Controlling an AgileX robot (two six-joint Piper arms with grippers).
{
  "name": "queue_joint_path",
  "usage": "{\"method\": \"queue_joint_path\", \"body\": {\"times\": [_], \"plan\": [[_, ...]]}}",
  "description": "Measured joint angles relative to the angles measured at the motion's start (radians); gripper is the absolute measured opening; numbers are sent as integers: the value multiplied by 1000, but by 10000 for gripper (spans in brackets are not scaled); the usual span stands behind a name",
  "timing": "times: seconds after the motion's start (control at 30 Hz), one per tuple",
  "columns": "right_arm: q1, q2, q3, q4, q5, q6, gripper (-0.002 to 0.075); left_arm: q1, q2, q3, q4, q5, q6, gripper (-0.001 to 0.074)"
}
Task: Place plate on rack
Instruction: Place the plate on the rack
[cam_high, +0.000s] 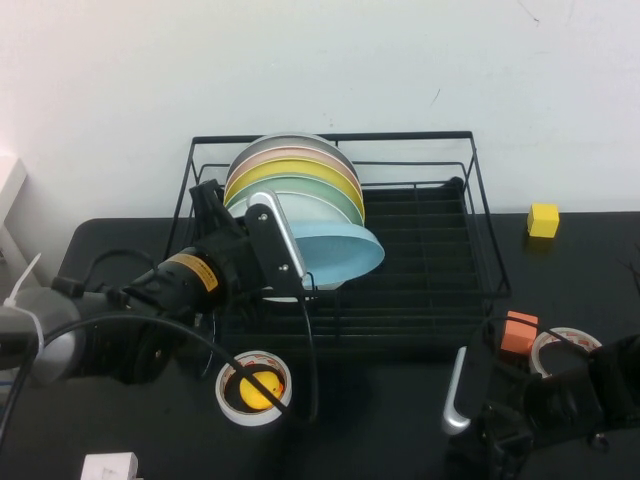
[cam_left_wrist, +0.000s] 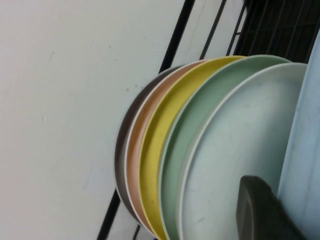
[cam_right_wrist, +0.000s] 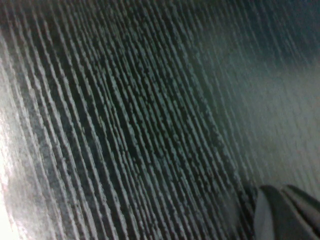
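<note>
Standing on edge in the rack (cam_high: 480, 225), the plate (cam_high: 340, 255) faces the front.

Rack (cam_high: 420, 250) sits at the back centre of the table (cam_high: 380, 420); a row of plates stands upright in the rack's left part, the plate (cam_high: 340, 255) frontmost in that row. Left tool (cam_high: 272, 240) is at the rack's left front, fingers either side of the plate's rim. Right tool (cam_high: 458, 395) lies on the table before the rack's right front corner.
</note>
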Motion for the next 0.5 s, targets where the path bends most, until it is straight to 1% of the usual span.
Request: {"method": "queue_joint_path", "body": {"times": [0.2,0.27,0.37,0.5], "plan": [[0,0,0,0,0,0,5,0,0,-13,-46,78,7,92],[0,0,0,0,0,0,5,0,2,-21,-61,87,2,109],[0,0,0,0,0,0,5,4,11,-42,-85,80,-47,205],[0,0,0,0,0,0,5,5,11,-48,-130,58,-82,409]]}}
